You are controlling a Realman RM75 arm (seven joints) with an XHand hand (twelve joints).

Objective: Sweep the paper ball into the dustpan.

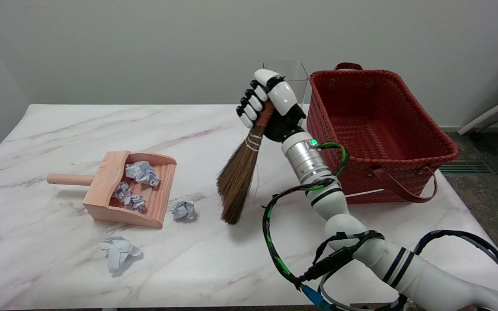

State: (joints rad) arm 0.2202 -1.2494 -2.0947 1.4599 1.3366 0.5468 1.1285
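Hand [270,106] grips small brown straw broom [237,179], bristles down, just off white marble counter [59,125] | crumpled blue paper ball [183,210] lies left of bristles, just beside open mouth of wooden dustpan [121,203] | next: sweep left.

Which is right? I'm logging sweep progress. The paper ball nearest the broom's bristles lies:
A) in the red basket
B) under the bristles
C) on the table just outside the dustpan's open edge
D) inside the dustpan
C: the paper ball sits on the table beside the dustpan mouth, apart from the broom.
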